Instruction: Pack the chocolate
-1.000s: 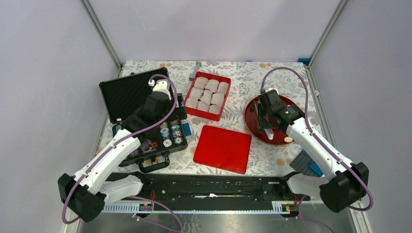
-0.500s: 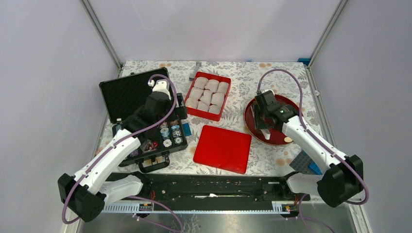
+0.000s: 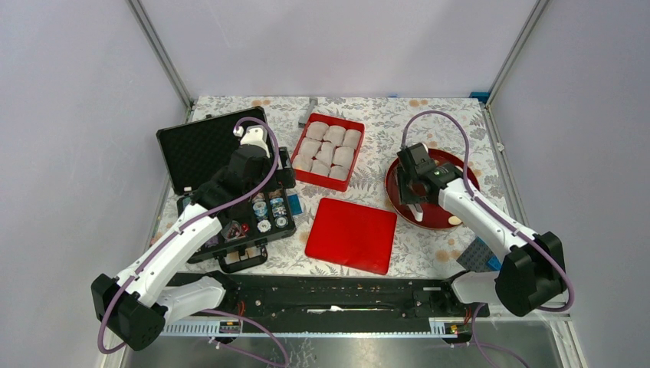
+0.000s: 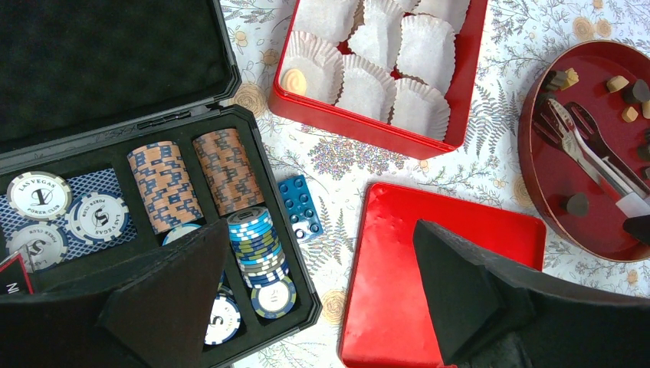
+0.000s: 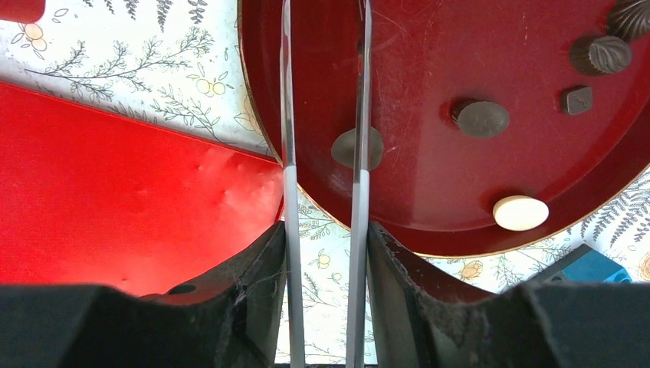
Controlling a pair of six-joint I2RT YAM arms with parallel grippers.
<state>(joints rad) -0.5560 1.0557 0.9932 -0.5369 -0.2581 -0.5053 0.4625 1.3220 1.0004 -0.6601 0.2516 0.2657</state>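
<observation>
**Chocolate on the dark red plate, with the tongs now over its left side.**

Most of the chocolate pieces (image 5: pixel 480 119) lie loose on the dark red plate (image 5: pixel 429 199). One pale piece (image 4: pixel 293 80) sits in a paper cup (image 4: pixel 368 84) in the red box (image 4: pixel 464 92). My right gripper (image 5: pixel 326 253) is clamped on the tongs (image 5: pixel 357 230). Their right blade crosses a grey-brown lump (image 5: pixel 343 147) close to the plate's rim, and I cannot tell whether it touches. Compared with a second ago, that wrist has come down a little over the plate's left side. My left gripper (image 4: pixel 320 230) hangs with its jaws spread wide above the black case (image 4: pixel 107 54), beside the red box, exactly where it was. The box, lid and case lie as before.
</observation>
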